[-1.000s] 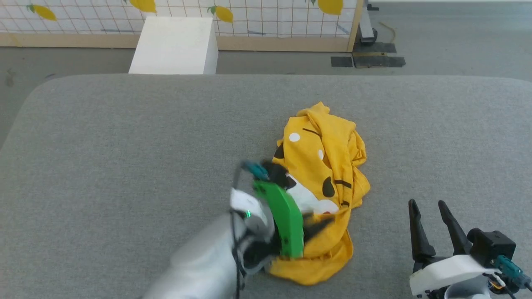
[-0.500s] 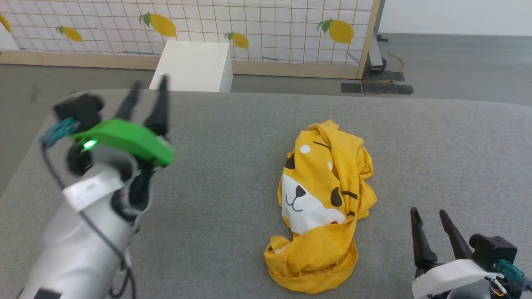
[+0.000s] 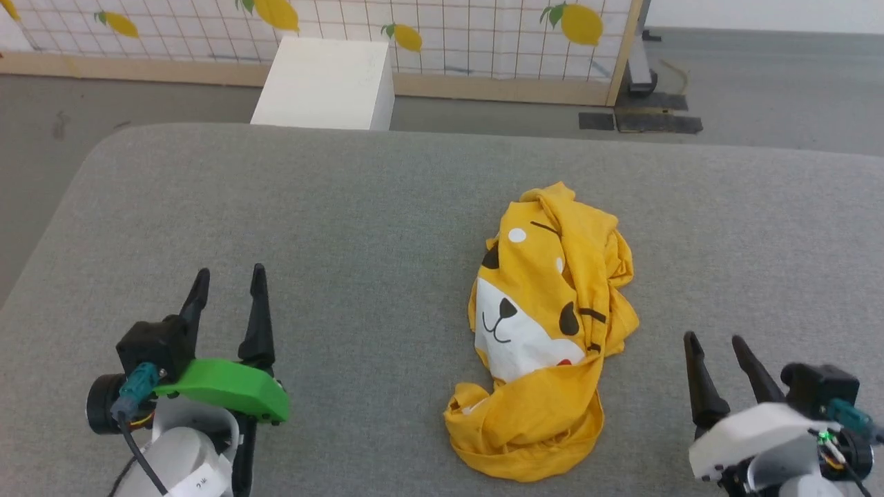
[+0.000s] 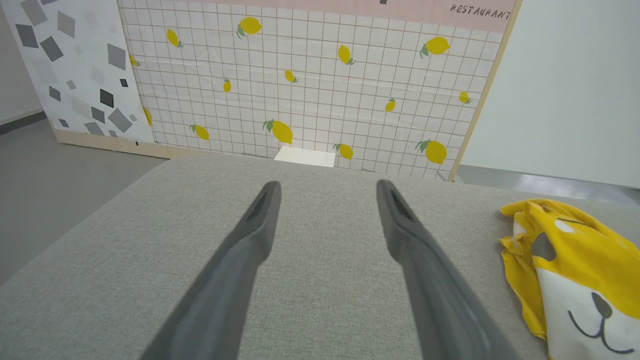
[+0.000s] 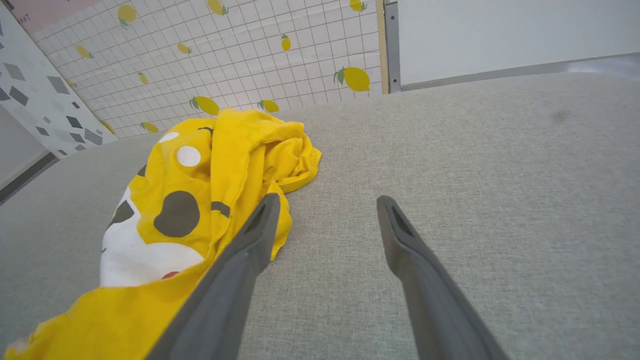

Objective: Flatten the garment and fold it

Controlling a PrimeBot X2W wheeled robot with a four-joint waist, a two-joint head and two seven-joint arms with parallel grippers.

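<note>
The garment (image 3: 545,331) is a mustard-yellow T-shirt with a cartoon animal face, lying crumpled in a heap on the grey padded table (image 3: 359,228), right of centre. It also shows at the right edge of the left wrist view as the garment (image 4: 570,260), and at the left of the right wrist view as the garment (image 5: 195,200). My left gripper (image 3: 228,283) stands open at the lower left, well apart from the shirt, with nothing between its fingers. Just right of the shirt, my right gripper (image 3: 715,342) is open and empty at the lower right.
A white box (image 3: 324,83) stands on the floor beyond the table's far edge. Behind it runs a tiled partition with lemon prints (image 3: 449,34), on a wooden frame. Bare grey table surface stretches left of the shirt and to its right.
My left arm let go of the shirt's lower left part, swung away to the left and came back down to the lower left, open. The shirt's face print now lies uncovered. The camera shifted slightly.
</note>
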